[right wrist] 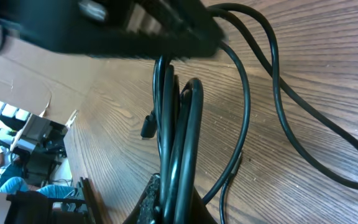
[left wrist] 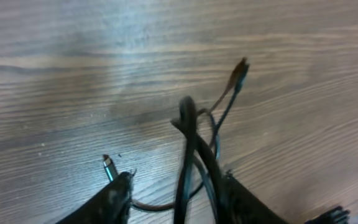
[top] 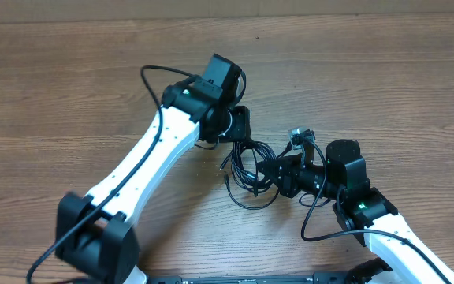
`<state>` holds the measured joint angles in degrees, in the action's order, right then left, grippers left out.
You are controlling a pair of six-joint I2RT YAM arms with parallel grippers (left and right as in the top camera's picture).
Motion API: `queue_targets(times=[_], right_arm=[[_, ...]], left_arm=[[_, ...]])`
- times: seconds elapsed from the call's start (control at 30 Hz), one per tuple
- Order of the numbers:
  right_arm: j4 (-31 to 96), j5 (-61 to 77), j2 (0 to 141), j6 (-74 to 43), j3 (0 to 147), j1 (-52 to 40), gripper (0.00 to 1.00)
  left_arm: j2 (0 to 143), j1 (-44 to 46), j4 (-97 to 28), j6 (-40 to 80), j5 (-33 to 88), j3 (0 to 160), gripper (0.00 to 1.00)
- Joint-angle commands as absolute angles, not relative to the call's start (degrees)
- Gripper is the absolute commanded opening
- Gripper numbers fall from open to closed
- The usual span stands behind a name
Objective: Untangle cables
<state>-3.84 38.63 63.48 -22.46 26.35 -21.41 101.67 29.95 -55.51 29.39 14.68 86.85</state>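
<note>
Right fingers (right wrist: pixel 149 202) clamp glossy black looped cables (right wrist: pixel 179 124); grained wood table (right wrist: pixel 328 50).

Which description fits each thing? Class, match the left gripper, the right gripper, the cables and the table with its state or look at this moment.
Column one:
1. left gripper
2. right gripper
3. cables
4. table

Column two:
A. brown, with wood grain
B. shut on a bunch of black strands
C. thin, black, looped in a bundle between the two arms
D. fingers apart, with strands running between them

Pairs: 1-D, 2-B, 3-C, 4-A
</note>
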Motion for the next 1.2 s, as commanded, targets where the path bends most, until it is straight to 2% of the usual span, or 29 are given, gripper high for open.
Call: queue_targets(times=[0.0,0.03,0.07,0.1,0.13,0.3,0.57,0.7,0.83,1.17], right_arm=[[-4.62,39.79,62.74,-22.55,26.24,-21.23,0.04],[-4.6,39.79,62.74,-22.55,26.24,-21.23,0.04],[-4.58,39.79,62.74,-22.57,26.24,-21.23,0.04],[-4.58,39.79,62.74,-22.63,26.24,-21.23,0.04],[-4.58,39.77,62.74,-22.81,26.24,-21.23,0.04],[-4.36,39.51,62.74,-27.99,26.24,-20.88,0.04],[0.47,30.37,62.81,-56.23,26.22,-19.53,0.04],[0.78,20.71,63.66,-58.65,26.22,-19.53,0.04],[0.73,16.64,66.15,-62.92,26.22,-19.53,0.04],[-0.3,2.02,70.87,-62.59,26.22,-17.87,0.04]], left_arm=[[105.03,30.02,-55.68,29.61,17.69,88.18,0.38],[105.71,30.02,-55.7,29.58,17.89,88.18,0.35],[106.65,30.02,-55.9,29.54,17.82,88.18,0.14],[107.09,30.0,-55.96,29.12,17.76,88.18,0.06],[107.26,29.89,-55.96,28.62,17.45,88.18,0.04],[107.37,28.91,-56.29,28.38,10.26,88.18,0.04],[107.37,27.77,-56.51,33.67,10.81,88.18,0.04],[107.37,27.77,-55.31,33.67,17.87,88.18,0.04],[107.37,27.79,-53.19,33.58,25.65,88.18,0.04],[106.83,26.7,-59.13,23.83,26.81,88.23,0.04]])
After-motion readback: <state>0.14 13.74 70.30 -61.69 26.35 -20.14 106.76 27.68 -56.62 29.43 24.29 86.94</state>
